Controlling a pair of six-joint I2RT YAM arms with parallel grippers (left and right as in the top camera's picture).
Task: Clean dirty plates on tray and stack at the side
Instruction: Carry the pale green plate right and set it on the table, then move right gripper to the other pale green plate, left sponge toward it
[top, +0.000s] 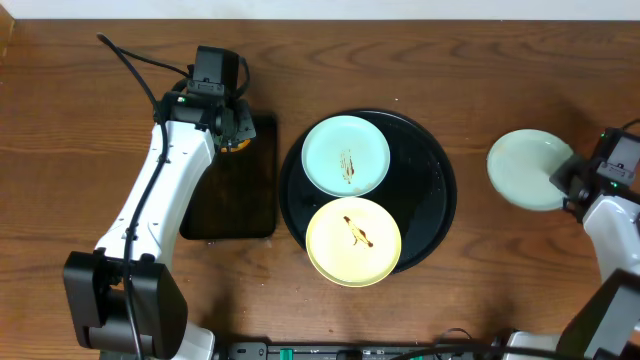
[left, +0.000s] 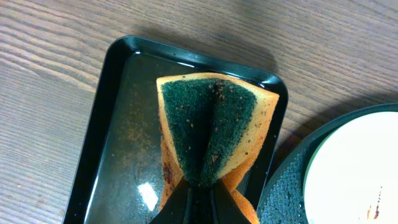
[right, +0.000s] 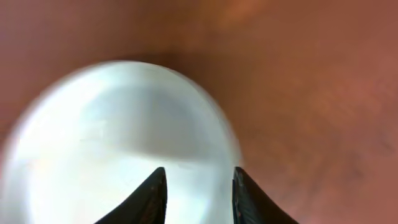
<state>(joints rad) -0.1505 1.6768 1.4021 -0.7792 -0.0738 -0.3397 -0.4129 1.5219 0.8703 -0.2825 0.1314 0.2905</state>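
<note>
The left hand (left: 200, 191) is clamping the sponge (left: 208, 124) at upper left. The dirty mint plate (top: 345, 155) and yellow plate (top: 353, 240) are lying on the tray (top: 440, 190), just rightward; this hand is nearer. The right hand (right: 198, 186), fingers apart, is hovering over the third plate (top: 528, 168) at far right.

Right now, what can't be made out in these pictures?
Right wrist view: blurred, so whether the right gripper touches the side plate is unclear.
Overhead: the left gripper covers most of the sponge.
Left wrist view: the frame edge cuts off the dirty mint plate.
</note>
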